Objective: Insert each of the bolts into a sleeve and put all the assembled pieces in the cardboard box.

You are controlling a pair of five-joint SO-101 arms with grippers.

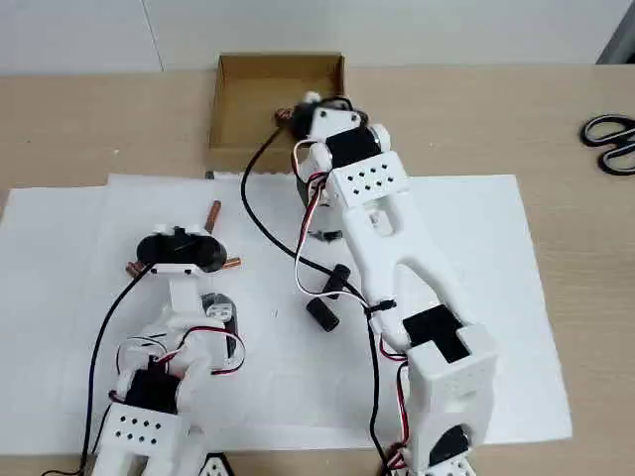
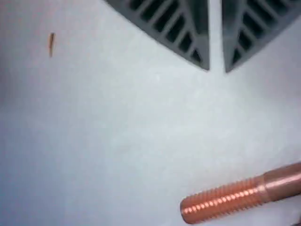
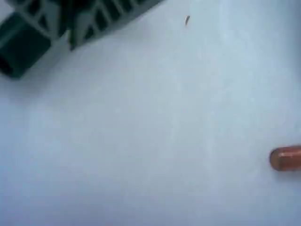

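My left gripper [image 2: 215, 63] hangs low over the white paper with its fingers almost together and nothing between them. A copper bolt [image 2: 235, 200] lies on the paper close by, threaded end free. From above, the left gripper [image 1: 181, 250] has bolts around it: one [image 1: 230, 263] beside it, one [image 1: 134, 269] on its other side, one [image 1: 212, 215] farther back. My right gripper [image 3: 68, 30] is shut on a dark sleeve [image 3: 19, 49] that sticks out sideways. A bolt tip [image 3: 287, 157] lies on the paper beyond it. The cardboard box [image 1: 226, 109] stands at the back.
Two black sleeves [image 1: 322, 313] [image 1: 339, 279] lie on the white paper [image 1: 476, 258] beside the right arm [image 1: 397, 248]. Black cables trail across the sheet. Scissors [image 1: 613, 139] rest at the table's far right edge.
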